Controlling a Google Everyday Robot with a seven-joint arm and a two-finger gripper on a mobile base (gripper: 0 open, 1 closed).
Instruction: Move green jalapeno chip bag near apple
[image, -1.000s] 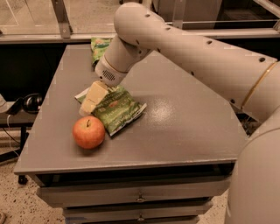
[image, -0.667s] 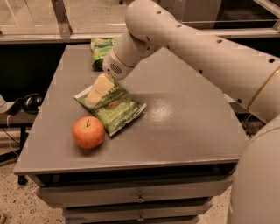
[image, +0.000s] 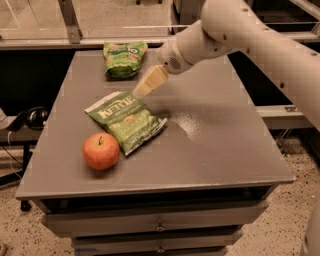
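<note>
Edges: table top is gray w/ a left edge a short way left of the apple; front edge just nearer the camera than the apple; right edge well apart from it.
Open room: narrow bare strip left & front of the apple; wide bare top to the apple's right, out to the right edge.
Task bag: green jalapeno chip bag lies flat, just beside the apple on its upper-right; near corner about at the apple's side, contact can't be told.
Bag axis: long axis runs diagonally, from behind the apple down to the apple's right. "Kettle" lettering end is the far-left end; opposite end points near-right.
Left of apple: dark headphones off the table, lower down, beyond the left edge.
Behind apple: puffy green bag near the back edge, well apart from the apple, chip bag between them.
Gripper: gripper hangs above & right-behind the apple, over the chip bag's far end, tilted down-left; nothing in it; spread or pressed together: can't tell.
Arm: white arm comes in from the upper right, over the back-right of the top, far from the apple.
Below: drawers under the front edge.
</note>
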